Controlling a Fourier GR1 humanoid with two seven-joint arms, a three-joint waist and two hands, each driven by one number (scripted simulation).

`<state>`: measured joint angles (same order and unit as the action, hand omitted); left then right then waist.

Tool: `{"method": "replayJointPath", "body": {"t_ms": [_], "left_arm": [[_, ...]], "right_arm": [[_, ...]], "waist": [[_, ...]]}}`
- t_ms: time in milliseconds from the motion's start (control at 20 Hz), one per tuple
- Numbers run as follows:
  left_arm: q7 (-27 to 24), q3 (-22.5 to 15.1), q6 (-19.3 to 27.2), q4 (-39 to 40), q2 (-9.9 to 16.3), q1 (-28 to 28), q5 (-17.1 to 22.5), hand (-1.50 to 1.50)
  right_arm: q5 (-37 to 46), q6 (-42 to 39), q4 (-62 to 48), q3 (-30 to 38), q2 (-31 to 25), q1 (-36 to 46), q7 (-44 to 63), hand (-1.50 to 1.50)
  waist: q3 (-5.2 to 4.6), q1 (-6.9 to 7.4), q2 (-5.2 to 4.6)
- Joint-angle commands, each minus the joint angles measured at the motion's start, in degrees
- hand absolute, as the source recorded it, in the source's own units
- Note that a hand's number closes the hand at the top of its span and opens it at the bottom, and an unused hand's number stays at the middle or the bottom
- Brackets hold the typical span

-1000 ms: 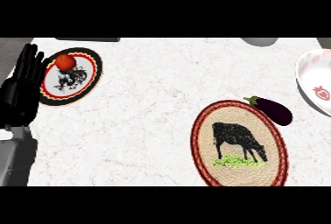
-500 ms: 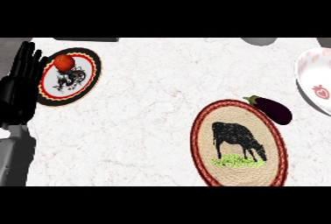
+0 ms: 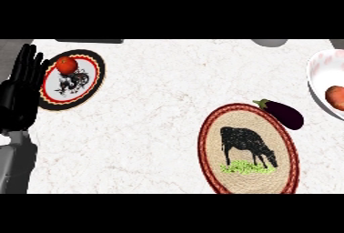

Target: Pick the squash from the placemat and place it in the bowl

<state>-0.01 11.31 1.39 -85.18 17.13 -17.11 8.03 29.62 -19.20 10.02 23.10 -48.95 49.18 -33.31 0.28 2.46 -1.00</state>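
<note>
Left hand (image 3: pixel 19 93) resting at the left edge of the surface (image 3: pixel 154 100), fingers straight and holding nothing.

Dark purple eggplant (image 3: pixel 280 113) lying on the surface, touching the upper right rim of the cow-printed placemat (image 3: pixel 247 150), apart from the white bowl (image 3: pixel 321 84) at the right edge. Orange-red object (image 3: pixel 335 97) inside that bowl. Red fruit (image 3: pixel 66 65) on a small patterned plate (image 3: pixel 74 82) beside the left hand.

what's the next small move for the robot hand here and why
Probably keep the right robot hand back, out of view, as the squash is already in the bowl. Only the open left robot hand shows, far off beside the small round plate.
</note>
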Motion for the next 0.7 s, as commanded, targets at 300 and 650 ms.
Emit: {"method": "replayJointPath", "body": {"t_ms": [300,650], "left_arm": [[-2.79,0.28,-0.78,1.03,-0.77,0.89,0.32,0.00],[-0.84,1.14,-0.86,0.08,0.29,1.19,0.85,0.00]], "right_arm": [[-10.83,2.60,-3.77,12.25,-8.27,-2.96,-0.74,-1.50],[-15.22,-4.46,-5.68,16.77,-14.67,-7.60,-0.37,-1.50]], "waist": [[0.18,-0.27,-0.67],[0.43,-0.60,-0.65]]}}
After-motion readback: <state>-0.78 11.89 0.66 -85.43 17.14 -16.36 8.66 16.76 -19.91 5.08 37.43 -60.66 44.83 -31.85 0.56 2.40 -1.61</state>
